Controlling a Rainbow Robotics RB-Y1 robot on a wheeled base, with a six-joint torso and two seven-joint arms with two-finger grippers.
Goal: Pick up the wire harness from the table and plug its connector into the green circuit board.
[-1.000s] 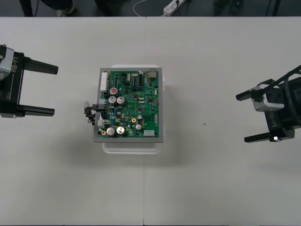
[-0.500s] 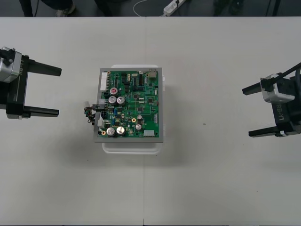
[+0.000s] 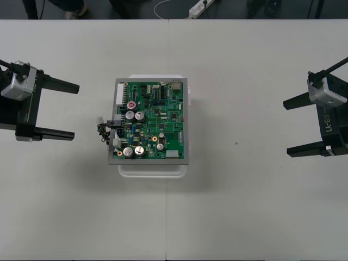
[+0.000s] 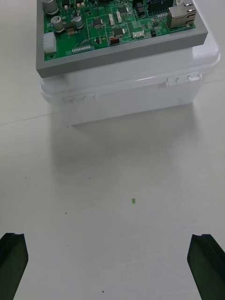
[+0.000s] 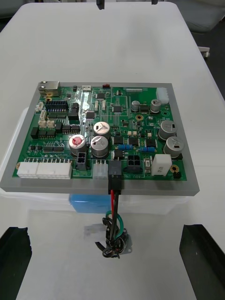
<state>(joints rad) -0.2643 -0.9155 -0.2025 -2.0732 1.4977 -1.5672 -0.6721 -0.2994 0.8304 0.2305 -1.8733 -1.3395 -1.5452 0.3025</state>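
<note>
Your wire harness sits at the left edge of the green circuit board, about midway along it. In the front view it is a small dark tangle there, and you cannot make out its parts. The left wrist view gives you more: the black plug is seated in the row of connectors on that edge. Red, black and green wires drop from it to a loose bundle just beside the white base. The metal socket is partly buried in that bundle and hard to read.

The right wrist view shows you the opposite edge of the board and the base's right wall. A tiny green speck lies on the tabletop before it.

Your left gripper stands left of the harness, apart from it, with its fingers spread wide and holding nothing. Your right gripper stands well to the right of the board, also spread and empty. Its fingers are cut off at the picture's corners.

Since a second ago the left gripper has come a little nearer the board. The right one has risen slightly. The harness and board have not moved.
</note>
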